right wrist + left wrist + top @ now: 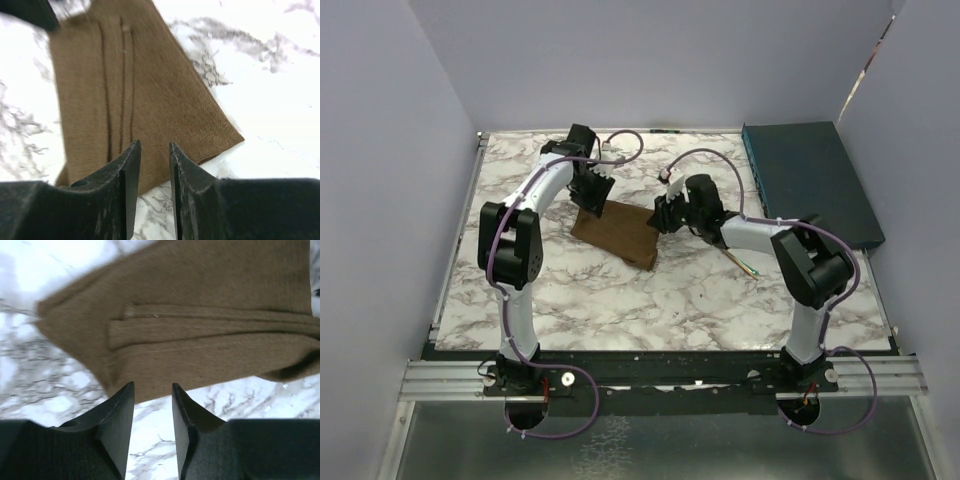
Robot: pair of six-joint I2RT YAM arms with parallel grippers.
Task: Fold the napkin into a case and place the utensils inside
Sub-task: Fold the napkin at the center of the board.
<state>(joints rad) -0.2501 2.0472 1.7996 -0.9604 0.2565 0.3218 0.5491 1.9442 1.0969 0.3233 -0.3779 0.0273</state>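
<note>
step: by my judgement, finishing the napkin fold; the fork is not yet inside.
left gripper: jaws slightly apart and empty; the napkin's long edge lies just ahead of its fingertips.
right gripper: jaws narrowly parted and empty, hovering over the napkin's short end.
doing it well: pin one end, pinch only the top layer, and keep the creases flat and parallel.
long axis: runs crosswise to the left gripper and straight ahead of the right gripper; the creases follow it.
fork: on the marble table, behind the right gripper, beside its arm, apart from the napkin.
</note>
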